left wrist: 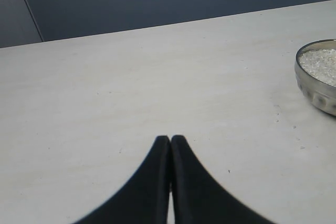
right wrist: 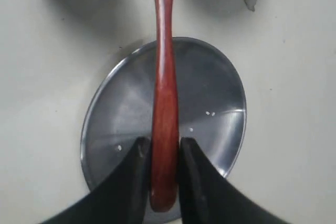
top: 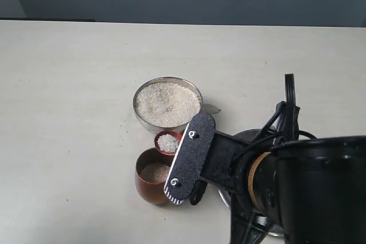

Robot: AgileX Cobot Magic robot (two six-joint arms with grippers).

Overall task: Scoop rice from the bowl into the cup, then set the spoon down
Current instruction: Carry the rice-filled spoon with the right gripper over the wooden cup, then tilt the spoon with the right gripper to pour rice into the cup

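The steel bowl holds a heap of rice near the table's middle; its rim also shows in the left wrist view. Just in front of it stands the reddish-brown wooden cup with some rice inside. The spoon hangs with its head full of rice between bowl and cup, above the cup's far rim. My right gripper is shut on the spoon's handle, above the steel plate. My left gripper is shut and empty over bare table, left of the bowl.
A flat steel plate with a few loose grains lies under the right gripper, to the right of the cup. The right arm's black body covers the front right of the table. A small grey metal piece pokes out beside the bowl.
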